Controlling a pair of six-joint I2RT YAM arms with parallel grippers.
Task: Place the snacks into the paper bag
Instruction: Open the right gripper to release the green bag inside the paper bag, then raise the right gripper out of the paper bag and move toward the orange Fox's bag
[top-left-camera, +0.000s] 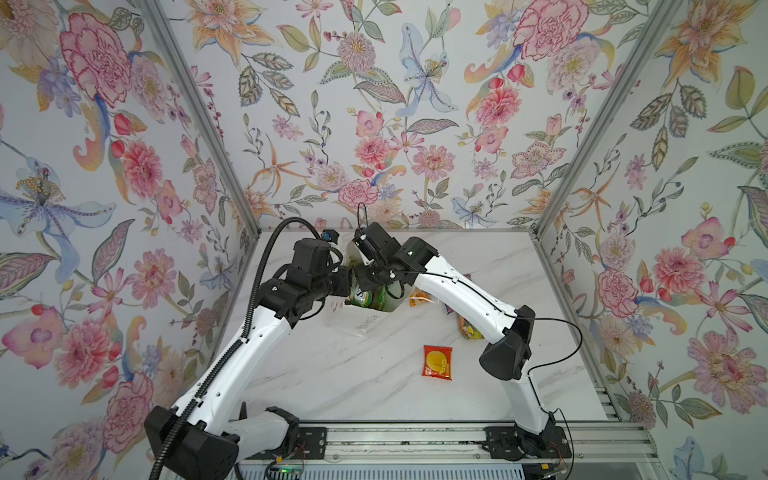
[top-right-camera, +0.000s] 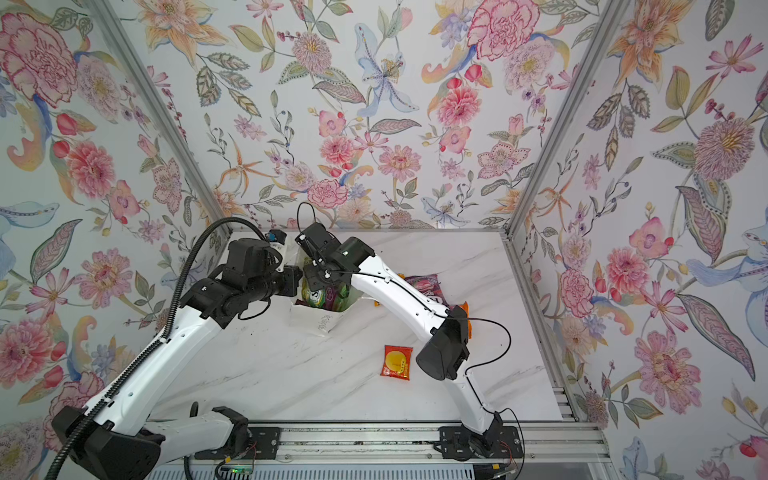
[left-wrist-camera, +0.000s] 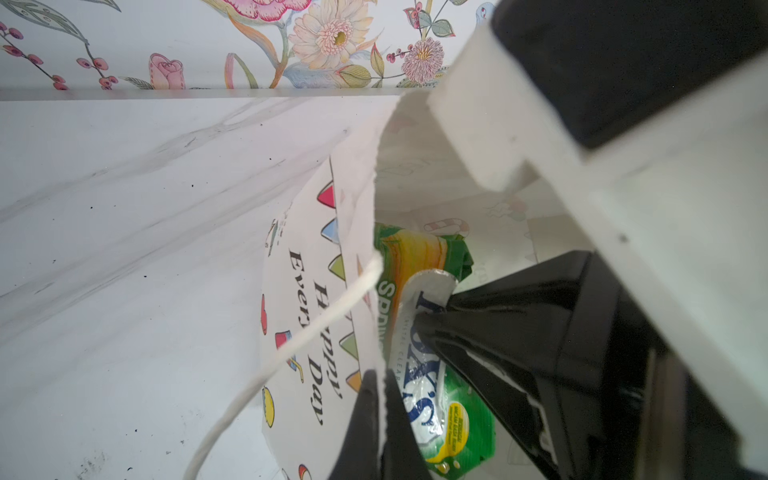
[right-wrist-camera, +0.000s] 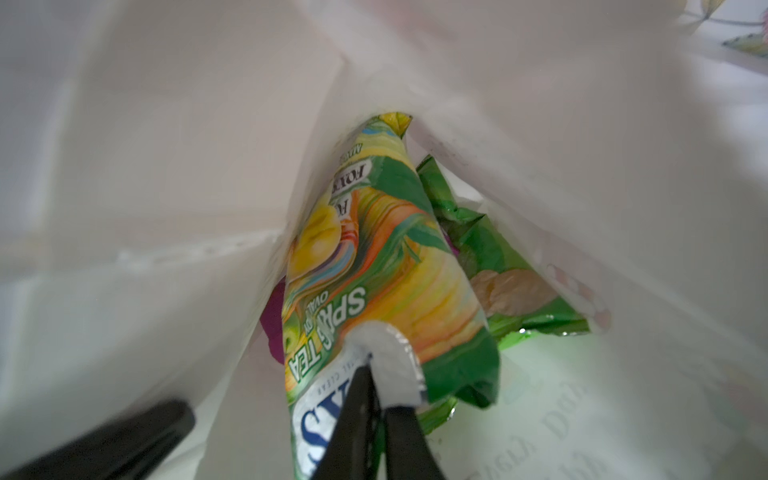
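Fox's candy bag (right-wrist-camera: 386, 266) inside paper bag (left-wrist-camera: 299, 291), right gripper (right-wrist-camera: 376, 399) pinching its top, left gripper (left-wrist-camera: 380, 395) clamping rim; next: release, withdraw.

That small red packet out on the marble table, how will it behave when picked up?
The red packet lies flat and thin, so it's probably light and awkward to get under. Its glossy, crinkled film suggests it's floppy and may slip.
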